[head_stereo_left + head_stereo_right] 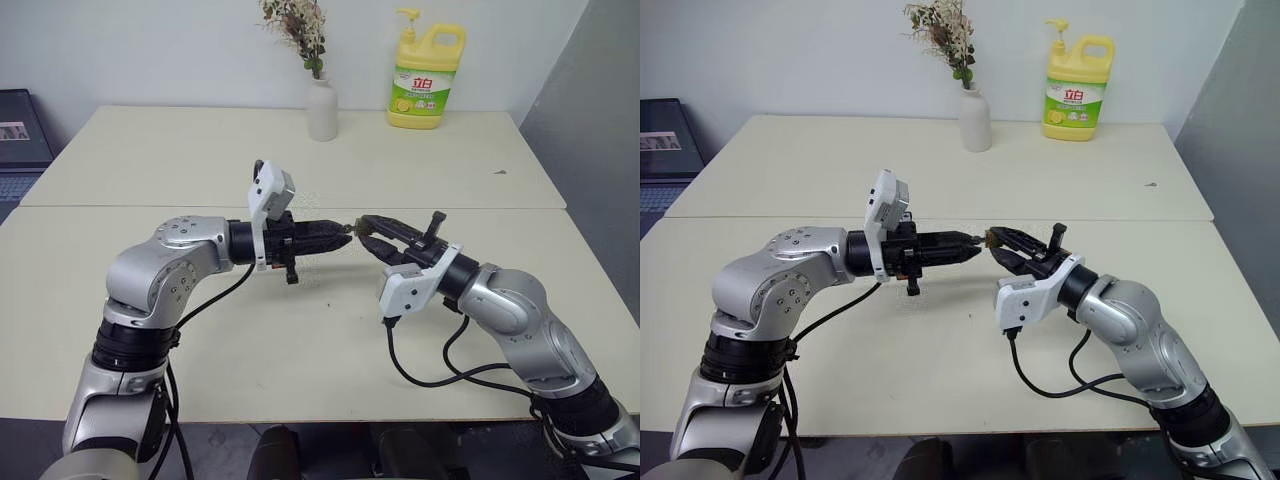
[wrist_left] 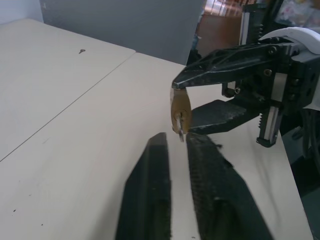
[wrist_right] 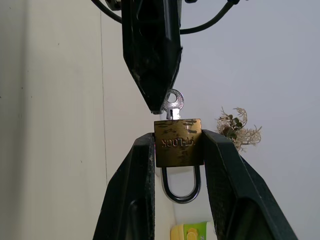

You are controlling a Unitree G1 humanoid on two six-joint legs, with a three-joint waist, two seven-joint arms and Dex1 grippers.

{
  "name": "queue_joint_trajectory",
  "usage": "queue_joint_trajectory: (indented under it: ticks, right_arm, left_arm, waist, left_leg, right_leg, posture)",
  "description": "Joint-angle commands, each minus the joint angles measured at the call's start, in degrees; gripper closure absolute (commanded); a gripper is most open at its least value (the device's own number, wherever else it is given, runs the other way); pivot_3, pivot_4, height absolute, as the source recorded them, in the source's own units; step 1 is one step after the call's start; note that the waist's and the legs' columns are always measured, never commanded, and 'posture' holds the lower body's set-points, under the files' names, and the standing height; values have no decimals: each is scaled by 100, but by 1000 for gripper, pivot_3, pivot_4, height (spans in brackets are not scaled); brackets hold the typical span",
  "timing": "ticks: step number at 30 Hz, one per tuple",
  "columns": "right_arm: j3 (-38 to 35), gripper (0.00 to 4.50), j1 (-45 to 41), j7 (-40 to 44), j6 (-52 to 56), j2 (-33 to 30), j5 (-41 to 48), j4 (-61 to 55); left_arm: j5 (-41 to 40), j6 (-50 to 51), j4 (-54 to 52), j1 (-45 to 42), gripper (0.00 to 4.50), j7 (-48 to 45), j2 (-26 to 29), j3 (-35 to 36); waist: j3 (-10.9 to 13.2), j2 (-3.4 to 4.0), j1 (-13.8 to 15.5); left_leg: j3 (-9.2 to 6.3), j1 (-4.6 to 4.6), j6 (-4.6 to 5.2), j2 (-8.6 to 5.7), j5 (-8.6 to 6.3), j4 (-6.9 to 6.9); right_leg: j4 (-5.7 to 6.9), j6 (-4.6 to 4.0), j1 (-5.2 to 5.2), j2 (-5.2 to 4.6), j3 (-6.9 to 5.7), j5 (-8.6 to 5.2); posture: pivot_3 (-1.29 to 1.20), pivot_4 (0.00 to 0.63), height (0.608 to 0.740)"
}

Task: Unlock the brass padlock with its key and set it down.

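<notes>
Our right gripper [image 3: 177, 150] clamps the brass padlock [image 3: 178, 142], its key [image 3: 173, 105] pointing straight at our closing left gripper [image 3: 159, 102], touching its bow.

Office or lab room: pale tables [image 1: 150, 160], vase [image 1: 322, 110], soap bottle [image 1: 427, 78], laptop [image 1: 20, 140].

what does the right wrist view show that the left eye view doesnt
Right wrist view alone: the padlock up close, brass body clamped between the right gripper's two fingers, lettering on its face, shackle pointing away from the left gripper, and the key sitting in the keyhole with its round bow at the tip of the left gripper.

Left eye view alone: both arms over the table, the white vase of dried flowers, and the whole yellow soap bottle.

Both: the two grippers meeting tip to tip in the air above the table, padlock between them.
</notes>
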Motion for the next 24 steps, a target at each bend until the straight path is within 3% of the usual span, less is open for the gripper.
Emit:
queue_joint_trajectory:
  ticks: [1, 16, 22, 24]
  right_arm:
    - [-68, 3561, -119, 20, -100, 51, 4, -146]
    - [-74, 3561, -83, 196, -77, 94, 50, -165]
    - [-99, 3561, -39, 257, -66, 124, 63, -184]
    - [-101, 3561, -24, 269, -68, 124, 63, -189]
  left_arm:
    - [-5, -93, -13, -183, 4500, 3, -53, 51]
    - [-106, 3, 3, -75, 4500, -48, -118, 71]
    - [-44, -30, 8, -90, 2691, -39, -95, 48]
    - [-39, -37, 18, -102, 2687, -68, -88, 32]
  waist:
    - [0, 0, -2]
    - [0, 0, -1]
    - [0, 0, -1]
    - [0, 0, 0]
  left_leg:
    - [1, 1, 0, 0, 0, 0]
    - [-4, 1, -1, -1, 0, 0]
    - [-7, 1, -1, -1, 1, 0]
    - [-7, 1, -1, -1, 1, 0]
  right_leg:
    - [0, 0, 0, 0, 0, 0]
    - [0, 0, 2, 0, -2, 0]
    - [0, 0, 3, 0, -3, 0]
    - [0, -1, 3, 0, -3, 1]
  posture:
    - [0, 150, 740]
    - [0, 150, 740]
    - [0, 150, 740]
    - [0, 150, 740]
